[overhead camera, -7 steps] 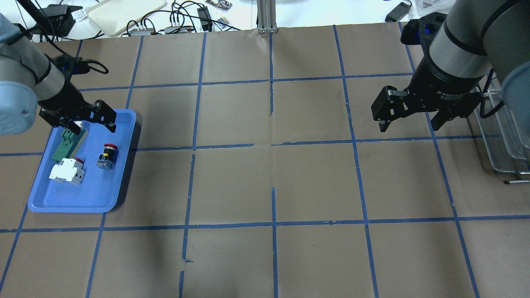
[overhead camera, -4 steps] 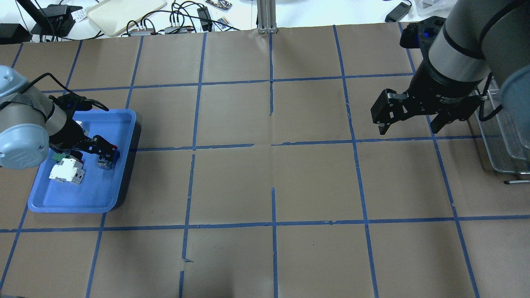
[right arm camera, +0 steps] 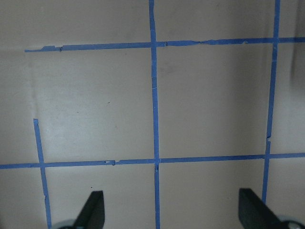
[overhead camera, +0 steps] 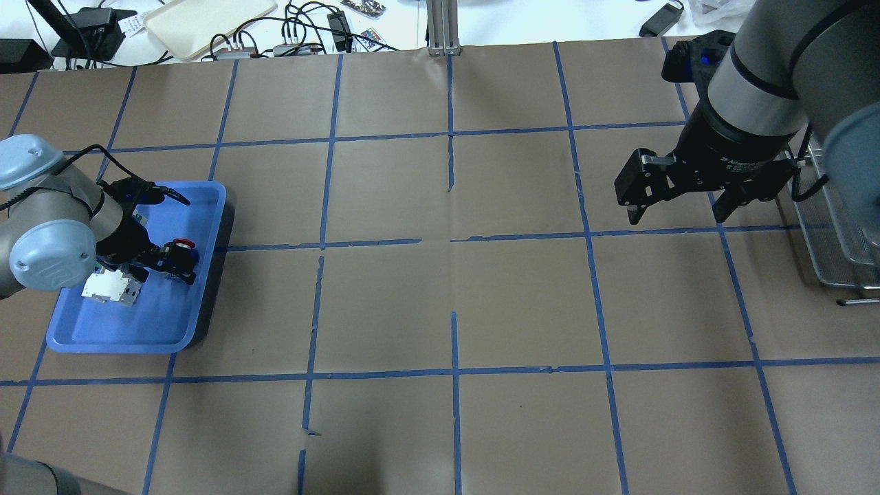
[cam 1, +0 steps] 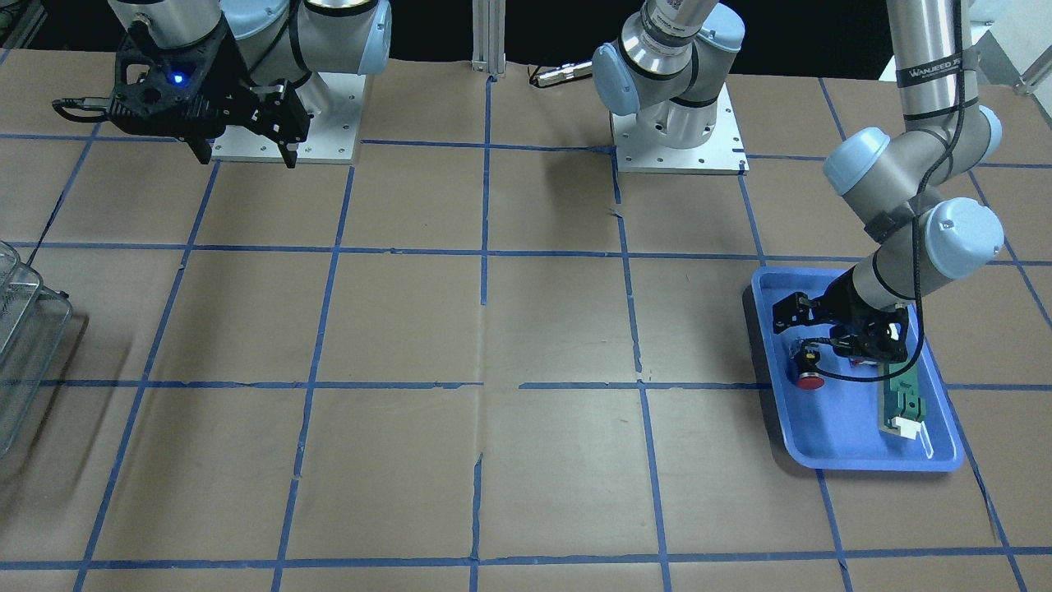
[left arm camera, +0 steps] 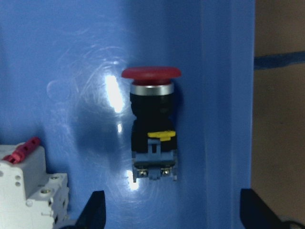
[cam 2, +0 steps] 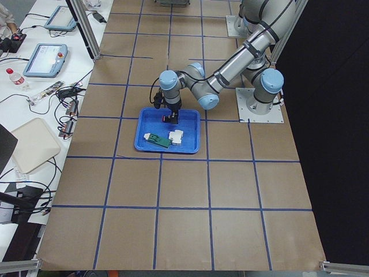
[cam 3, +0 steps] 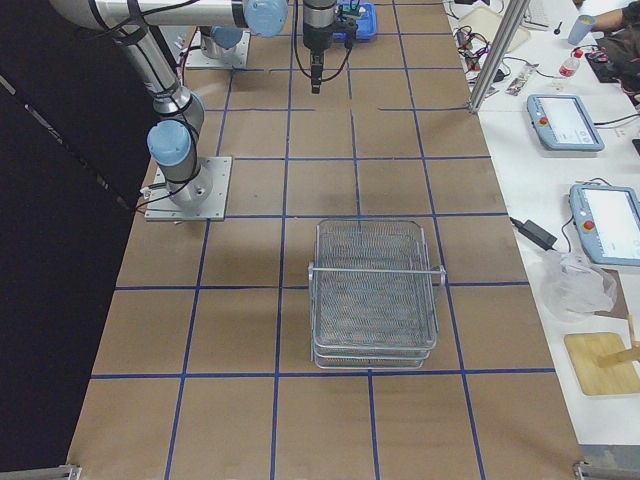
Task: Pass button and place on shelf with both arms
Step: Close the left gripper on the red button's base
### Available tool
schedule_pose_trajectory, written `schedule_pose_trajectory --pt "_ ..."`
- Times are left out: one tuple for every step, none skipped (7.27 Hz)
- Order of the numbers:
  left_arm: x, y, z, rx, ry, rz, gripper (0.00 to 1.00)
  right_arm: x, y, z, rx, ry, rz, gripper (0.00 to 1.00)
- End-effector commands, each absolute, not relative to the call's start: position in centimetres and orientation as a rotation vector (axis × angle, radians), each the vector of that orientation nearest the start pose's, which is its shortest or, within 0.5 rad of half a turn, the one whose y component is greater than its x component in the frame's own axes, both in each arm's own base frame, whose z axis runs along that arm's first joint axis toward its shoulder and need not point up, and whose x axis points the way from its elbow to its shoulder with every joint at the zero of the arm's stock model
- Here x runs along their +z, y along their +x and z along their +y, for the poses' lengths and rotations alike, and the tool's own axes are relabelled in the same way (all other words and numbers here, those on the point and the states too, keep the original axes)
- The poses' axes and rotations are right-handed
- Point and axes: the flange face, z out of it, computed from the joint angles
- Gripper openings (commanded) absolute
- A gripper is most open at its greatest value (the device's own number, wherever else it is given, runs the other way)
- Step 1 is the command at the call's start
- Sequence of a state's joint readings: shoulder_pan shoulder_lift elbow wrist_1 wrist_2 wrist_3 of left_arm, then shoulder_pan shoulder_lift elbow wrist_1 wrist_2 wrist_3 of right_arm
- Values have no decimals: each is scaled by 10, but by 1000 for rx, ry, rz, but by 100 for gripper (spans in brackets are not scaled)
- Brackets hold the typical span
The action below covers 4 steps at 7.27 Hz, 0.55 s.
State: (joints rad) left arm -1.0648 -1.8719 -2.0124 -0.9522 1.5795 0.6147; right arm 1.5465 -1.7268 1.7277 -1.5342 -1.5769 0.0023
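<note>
The button, red cap, black body, lies on its side in the blue tray; its red cap shows in the overhead view and the front view. My left gripper hangs low over it, open, its fingertips either side of the button's base, not touching. My right gripper is open and empty above the bare table, also in its wrist view. The wire-mesh shelf stands at the right edge.
A white block part lies in the tray beside the button, close to the left finger. A green flat part lies further along the tray. Cables and devices line the far table edge.
My left gripper has swung down into the tray and now sits low around the button, open. My right gripper has barely moved.
</note>
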Motion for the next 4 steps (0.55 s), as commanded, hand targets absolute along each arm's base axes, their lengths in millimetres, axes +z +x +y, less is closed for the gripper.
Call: schedule_pose_trajectory --pt "182 130 -508 155 160 3184 90 472 121 -426 80 55 3149 100" --pt "182 130 -508 159 157 3183 66 466 121 -425 101 41 3146 100" --pt "182 130 -508 156 165 3182 30 466 121 -425 97 36 3147 100" --pt "182 130 -508 154 174 3181 6 466 119 -425 95 38 3150 100"
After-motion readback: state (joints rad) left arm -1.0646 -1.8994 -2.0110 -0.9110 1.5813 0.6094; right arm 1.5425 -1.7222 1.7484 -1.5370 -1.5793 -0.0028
